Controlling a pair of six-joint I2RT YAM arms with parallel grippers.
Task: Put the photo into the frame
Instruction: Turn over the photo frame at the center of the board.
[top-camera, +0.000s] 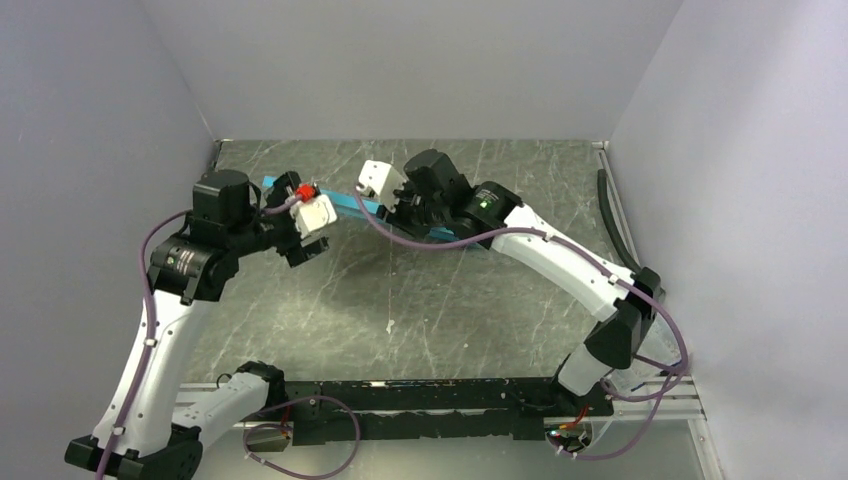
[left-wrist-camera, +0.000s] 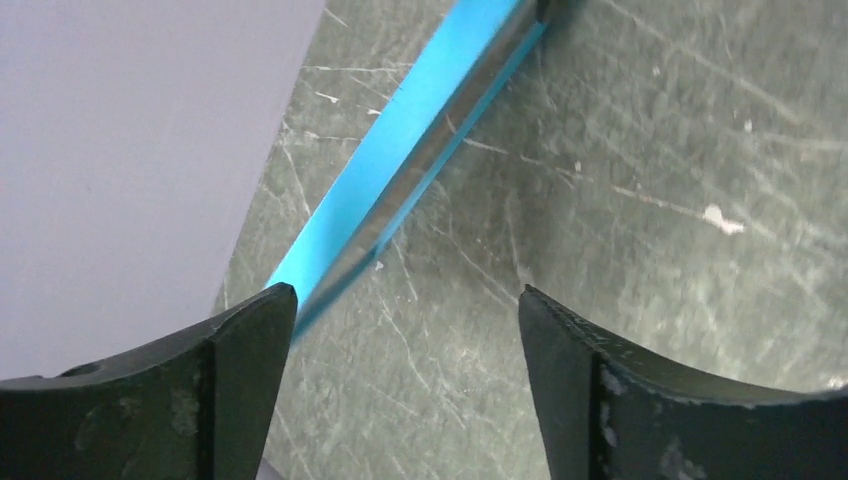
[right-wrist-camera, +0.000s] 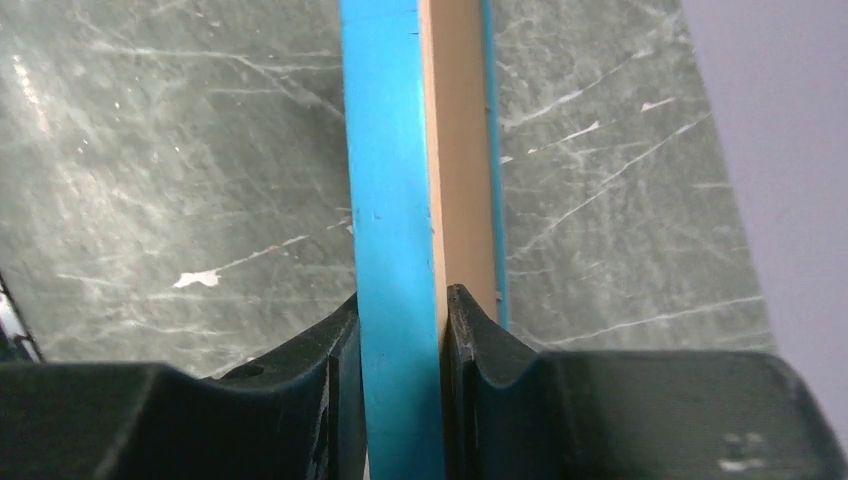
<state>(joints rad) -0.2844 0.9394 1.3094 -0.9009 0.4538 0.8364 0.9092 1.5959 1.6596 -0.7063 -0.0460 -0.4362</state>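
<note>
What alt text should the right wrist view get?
The right gripper clamps the frame by its turquoise rim between two dark fingers, with the pale wood-coloured back strip alongside. The frame runs straight up the picture over a grey marbled table, with a pale wall at the right.

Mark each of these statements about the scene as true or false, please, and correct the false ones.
1. The right hand is closed on the rim of the frame. True.
2. The left hand is clamped on the frame. False: its fingers stand wide apart, and the frame's end is only next to one of them.
3. The frame lies flat on the table. False: it stands on edge, and shows as a thin blue strip in the top view.
4. No photo shows in any view. True.
</note>
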